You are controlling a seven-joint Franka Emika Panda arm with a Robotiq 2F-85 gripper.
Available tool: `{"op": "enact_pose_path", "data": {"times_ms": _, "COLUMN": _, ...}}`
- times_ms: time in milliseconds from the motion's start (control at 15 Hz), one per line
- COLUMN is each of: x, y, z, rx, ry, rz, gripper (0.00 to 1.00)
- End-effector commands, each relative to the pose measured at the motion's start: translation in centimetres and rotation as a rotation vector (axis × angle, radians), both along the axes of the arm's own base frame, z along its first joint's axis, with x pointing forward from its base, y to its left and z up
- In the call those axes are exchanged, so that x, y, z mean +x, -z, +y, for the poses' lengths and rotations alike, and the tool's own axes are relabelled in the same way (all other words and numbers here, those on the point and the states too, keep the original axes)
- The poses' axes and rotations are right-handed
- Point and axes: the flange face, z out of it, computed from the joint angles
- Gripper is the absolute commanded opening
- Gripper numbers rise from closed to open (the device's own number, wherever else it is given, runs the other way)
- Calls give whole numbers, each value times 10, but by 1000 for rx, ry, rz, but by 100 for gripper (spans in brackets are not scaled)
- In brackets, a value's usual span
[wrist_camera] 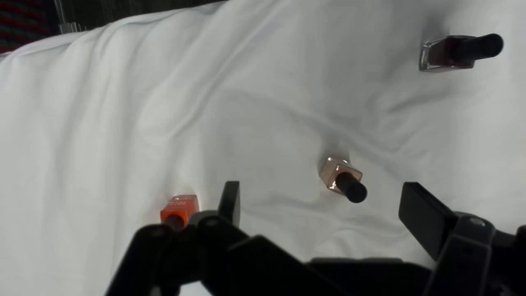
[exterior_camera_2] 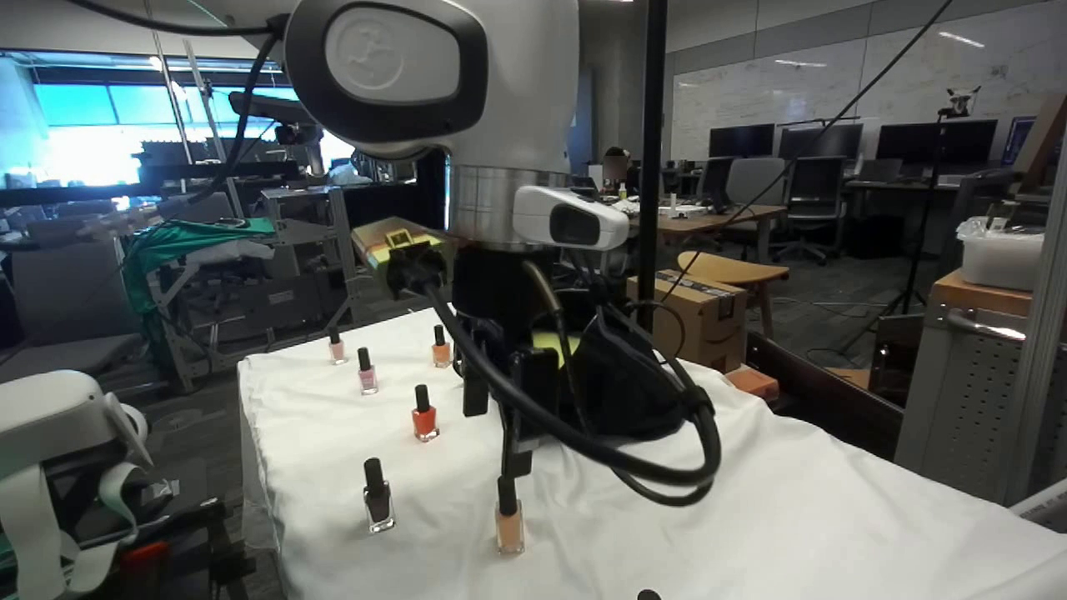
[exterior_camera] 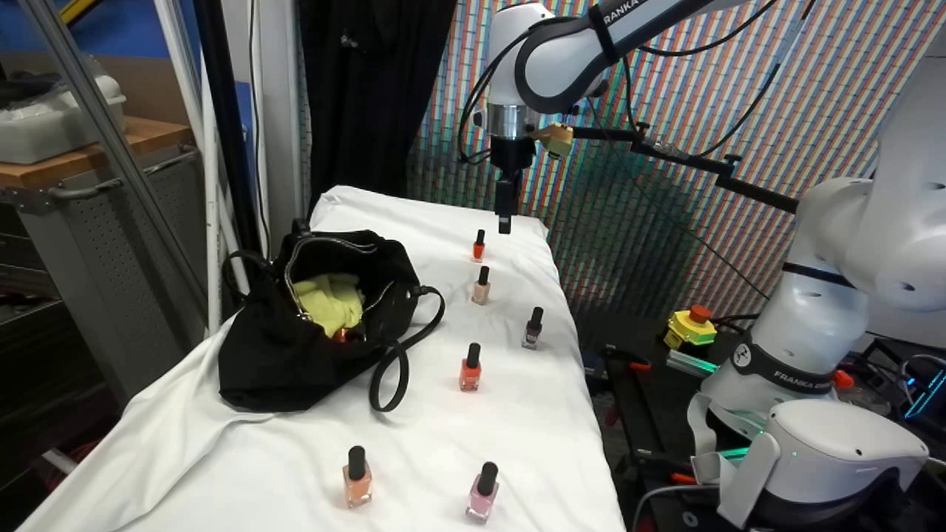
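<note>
grey-floored room, desks and monitors [exterior_camera_2: 938, 143] far back in an exterior view. striped backdrop [exterior_camera: 732, 81] along the far right, black curtain [exterior_camera: 362, 103] beside it, grey perforated cart [exterior_camera: 111, 258] at left. wrinkled white cloth [exterior_camera: 421, 443] covers the long work surface, folds hanging at the left. white robot arm [exterior_camera: 794, 318] stands on the right and reaches over the far end.

containers: black bag [exterior_camera: 288, 362] on the left of the cloth, mouth gaping; yellow-green fabric [exterior_camera: 330, 299] bunched inside, a small orange-red piece [exterior_camera: 342, 336] below it, mostly hidden. white tub [exterior_camera: 44, 137] on the cart; contents hard to make out.

edges: cloth's right side runs far to near; dark bottle [exterior_camera: 531, 338] stands closest to it. bag strap [exterior_camera: 404, 369] loops right, toward the coral bottle [exterior_camera: 470, 374]. cloth shows between all the bottles; each stands apart.

gripper [wrist_camera: 324, 201] hangs over the far stretch, above the cloth, jaws released and spread wide. beige bottle [wrist_camera: 339, 174] shows between the fingers in the wrist view, upright on the cloth. red bottle [wrist_camera: 179, 209] at left there, partly behind a finger; farthest bottle in an exterior view.

peach bottle [exterior_camera: 358, 484] and pink bottle [exterior_camera: 482, 504] near, left and right. all black-capped.
</note>
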Motion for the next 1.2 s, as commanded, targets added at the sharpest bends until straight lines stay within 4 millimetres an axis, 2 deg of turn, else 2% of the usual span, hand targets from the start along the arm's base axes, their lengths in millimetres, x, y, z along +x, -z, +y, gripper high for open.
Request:
{"op": "enact_pose_path", "data": {"times_ms": 0, "x": -4, "y": 8, "z": -26, "rx": -36, "ry": -64, "rz": -29, "gripper": 100}}
{"op": "enact_pose_path", "data": {"times_ms": 400, "x": -5, "y": 39, "z": -63, "rx": -37, "ry": -151, "rz": -60, "gripper": 100}}
{"op": "enact_pose_path", "data": {"times_ms": 800, "x": -3, "y": 69, "z": -83, "rx": -33, "ry": -181, "rz": -120, "gripper": 100}}
{"op": "enact_pose_path", "data": {"times_ms": 1133, "x": -1, "y": 88, "z": -91, "rx": -19, "ry": -207, "rz": -171, "gripper": 100}}
